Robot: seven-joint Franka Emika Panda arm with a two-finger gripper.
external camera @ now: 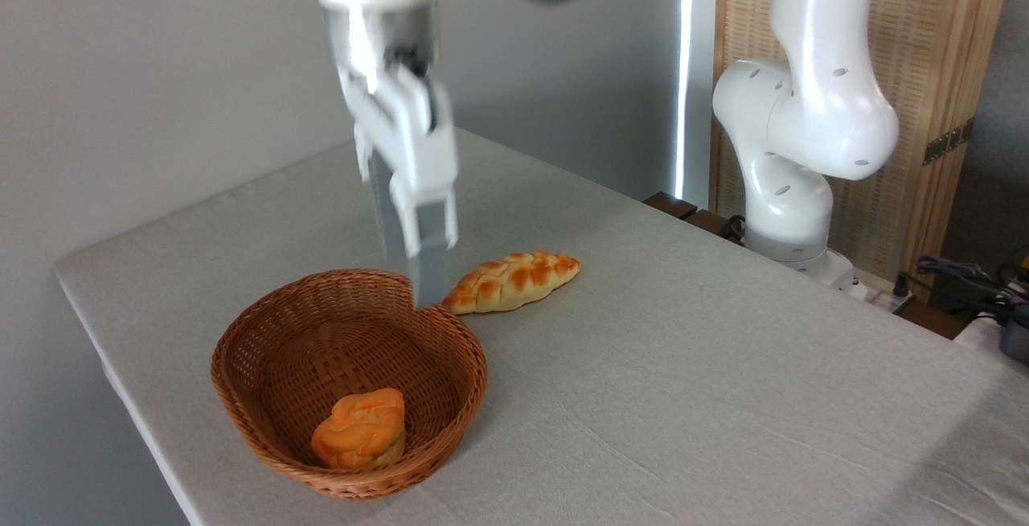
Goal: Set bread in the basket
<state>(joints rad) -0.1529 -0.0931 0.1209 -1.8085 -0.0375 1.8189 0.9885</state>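
Lying in basket [241, 349], bread [359, 429] below blurred hand [422, 269], finger spread unclear

I see the table [683, 397] covered in a pale grey cloth, its corner pointing toward the back wall. Two things rest directly on it: the basket [265, 349] near the front left edge, and a long braided loaf [512, 281] lying just beside the basket's far rim, angled up to the right.
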